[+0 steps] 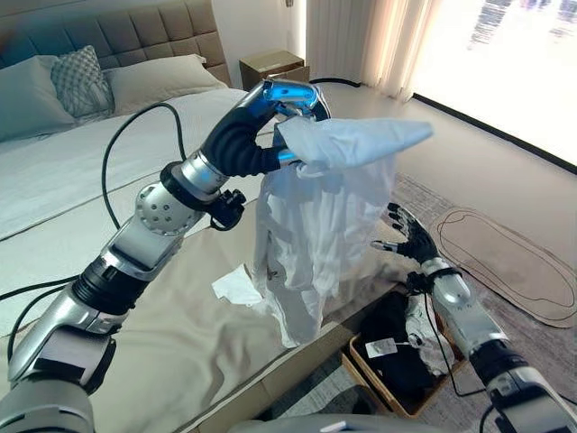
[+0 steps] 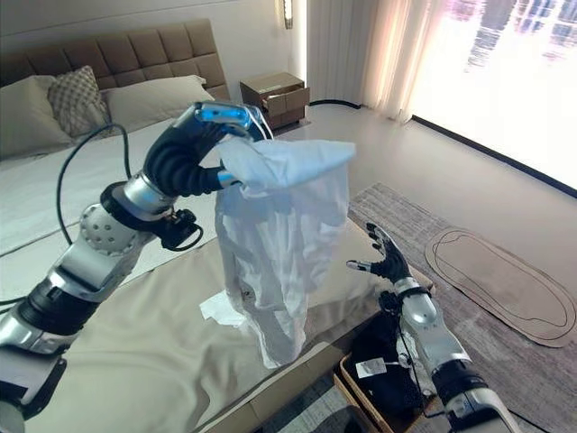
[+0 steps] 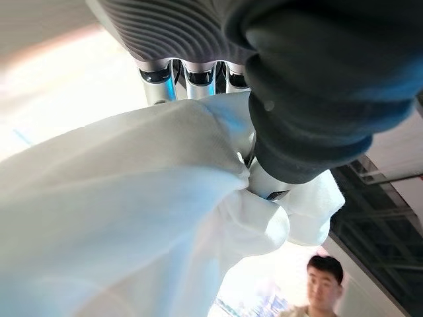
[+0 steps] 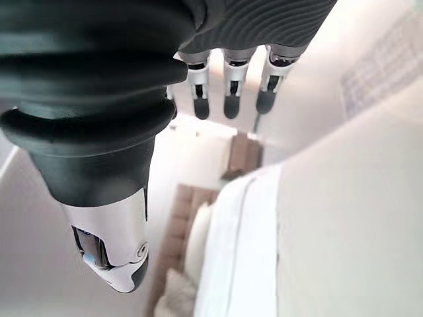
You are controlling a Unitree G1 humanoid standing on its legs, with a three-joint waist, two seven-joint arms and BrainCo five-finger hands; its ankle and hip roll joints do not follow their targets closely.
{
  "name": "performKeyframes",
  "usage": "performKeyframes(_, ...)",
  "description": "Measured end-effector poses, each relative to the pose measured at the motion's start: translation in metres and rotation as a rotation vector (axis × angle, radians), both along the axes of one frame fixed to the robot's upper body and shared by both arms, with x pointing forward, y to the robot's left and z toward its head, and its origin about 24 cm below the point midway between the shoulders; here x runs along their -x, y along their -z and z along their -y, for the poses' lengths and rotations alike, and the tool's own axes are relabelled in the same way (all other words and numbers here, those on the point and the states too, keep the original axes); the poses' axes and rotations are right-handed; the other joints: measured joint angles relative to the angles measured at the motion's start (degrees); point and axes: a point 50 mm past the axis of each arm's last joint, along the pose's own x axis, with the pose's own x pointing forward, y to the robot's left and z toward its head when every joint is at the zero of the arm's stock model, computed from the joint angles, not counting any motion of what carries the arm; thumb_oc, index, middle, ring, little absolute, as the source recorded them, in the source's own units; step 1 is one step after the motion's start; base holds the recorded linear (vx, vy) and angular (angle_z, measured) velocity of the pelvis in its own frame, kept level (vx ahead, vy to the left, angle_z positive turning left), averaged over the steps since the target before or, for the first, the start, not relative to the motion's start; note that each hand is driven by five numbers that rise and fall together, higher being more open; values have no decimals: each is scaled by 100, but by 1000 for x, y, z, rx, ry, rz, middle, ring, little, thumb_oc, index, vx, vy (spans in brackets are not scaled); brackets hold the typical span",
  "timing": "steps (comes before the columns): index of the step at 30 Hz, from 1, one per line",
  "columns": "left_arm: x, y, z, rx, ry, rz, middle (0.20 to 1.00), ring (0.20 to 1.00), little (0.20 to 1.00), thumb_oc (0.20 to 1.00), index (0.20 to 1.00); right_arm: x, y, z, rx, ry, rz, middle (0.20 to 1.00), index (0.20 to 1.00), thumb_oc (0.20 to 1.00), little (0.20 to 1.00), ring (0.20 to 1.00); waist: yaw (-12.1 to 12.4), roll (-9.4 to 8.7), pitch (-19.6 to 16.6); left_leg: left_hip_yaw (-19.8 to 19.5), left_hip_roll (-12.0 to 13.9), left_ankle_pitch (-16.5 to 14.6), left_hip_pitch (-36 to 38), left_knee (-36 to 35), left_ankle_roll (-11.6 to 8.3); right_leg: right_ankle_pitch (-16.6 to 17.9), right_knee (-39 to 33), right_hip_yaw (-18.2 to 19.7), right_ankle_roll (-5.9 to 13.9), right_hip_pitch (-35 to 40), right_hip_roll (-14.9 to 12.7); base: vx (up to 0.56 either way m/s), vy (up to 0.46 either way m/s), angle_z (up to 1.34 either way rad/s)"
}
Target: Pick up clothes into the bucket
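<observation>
Left hand: fingers clenched on the shirt, which hung above the bed.
Right hand: fingers spread, empty, beside the shirt.
Basket: on the floor below, dark clothes inside.

a home bedroom: a made bed with a tufted grey headboard, plain pillows and a patterned cushion, a wooden nightstand in the corner, pale floor-length curtains beside a large bright window, and a patterned rug on the floor
</observation>
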Motion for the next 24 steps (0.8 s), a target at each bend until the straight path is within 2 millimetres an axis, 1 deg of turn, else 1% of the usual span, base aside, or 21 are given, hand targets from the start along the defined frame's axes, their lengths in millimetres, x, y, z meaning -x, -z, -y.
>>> performKeyframes(5,-2,6,-4,-29,-46,2,200,200,200,200,200,15,9,-1,-60,-80,-56,1000,1000,1000,1000,1000,1,2,-5,-1,0,-1,5,-1,-2,0,0,-1,0,5,-2,0,0,0)
performKeyframes(8,-3,7,-10,-13,-69,-6,200,200,200,200,200,20,15,-6,-66,-137,-87,1000,1000,1000,1000,1000,0,-1,-7,6,3,-1,5,0,-2,-1,0,0,1,1,-2,0,0,0)
performKeyframes(13,-3,9,-5,12,-51,-11,200,200,200,200,200,21,16,-36,-75,-278,-97,1000,1000,1000,1000,1000,12,-4,-12,14,7,-1,9,0,-2,-1,-1,6,1,-1,-3,0,0,0)
performKeyframes(16,-2,10,-2,12,-47,-6,200,200,200,200,200,16,11,-59,-93,-355,-76,1000,1000,1000,1000,1000,11,-5,-17,23,8,-1,15,0,-2,-1,-1,23,1,-4,-3,0,0,0)
performKeyframes(17,-2,10,-1,17,-44,-7,200,200,200,200,200,15,10,-62,-93,-365,-71,1000,1000,1000,1000,1000,18,-5,-17,22,7,-1,15,0,-2,-1,-1,23,1,-4,-3,0,0,0)
performKeyframes(20,-2,11,2,35,-30,-12,200,200,200,200,200,7,3,-80,-123,-394,-31,1000,1000,1000,1000,1000,13,-4,-19,29,7,-1,17,0,-2,0,-1,30,1,-5,-3,0,0,0)
performKeyframes(24,0,10,6,50,-13,-10,200,200,200,200,200,5,1,-88,-95,-378,-7,1000,1000,1000,1000,1000,22,-4,-20,31,3,-1,18,0,-2,0,-1,53,0,-5,-4,0,0,0)
